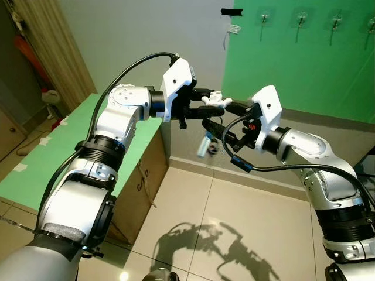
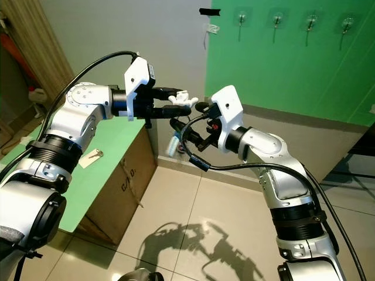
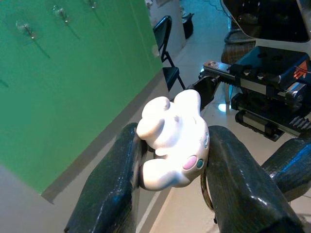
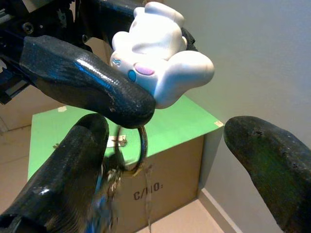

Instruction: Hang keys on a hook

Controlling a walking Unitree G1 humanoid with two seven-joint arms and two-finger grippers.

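Both arms meet in the upper middle of the head views, in front of a grey wall that turns green on the right. The left gripper [image 1: 215, 104] is closed on 1 white charm [image 3: 172, 141], a small plush-like figure with a pink and a blue spot, pinched between its 2 black fingers [image 3: 114, 189]. Below the charm hangs 1 metal ring [image 4: 138, 154], and from it the keys [image 1: 205, 144] dangle as a blurred pale-blue shape in mid-air, just under the 2 grippers and well above the tiled floor [image 1: 234, 205]. The right gripper [image 4: 165, 145] sits just beside the charm with its 2 fingers spread wide apart, 1 on each side of the ring; whether the near finger touches the ring cannot be told. Along the top right of the head views, 4 clear hooks [image 2: 276, 17] are stuck in a row on the green wall [image 1: 304, 76], well apart from the charm. A strip of black tape [image 1: 232, 11] sits at the green wall's upper left edge, with a small white item just below it. At the left stands 1 cardboard box [image 2: 120, 187] with a green top [image 2: 99, 170], on which lies 1 small tag [image 2: 91, 157]. The shadows of the 2 arms fall on the floor at the bottom centre
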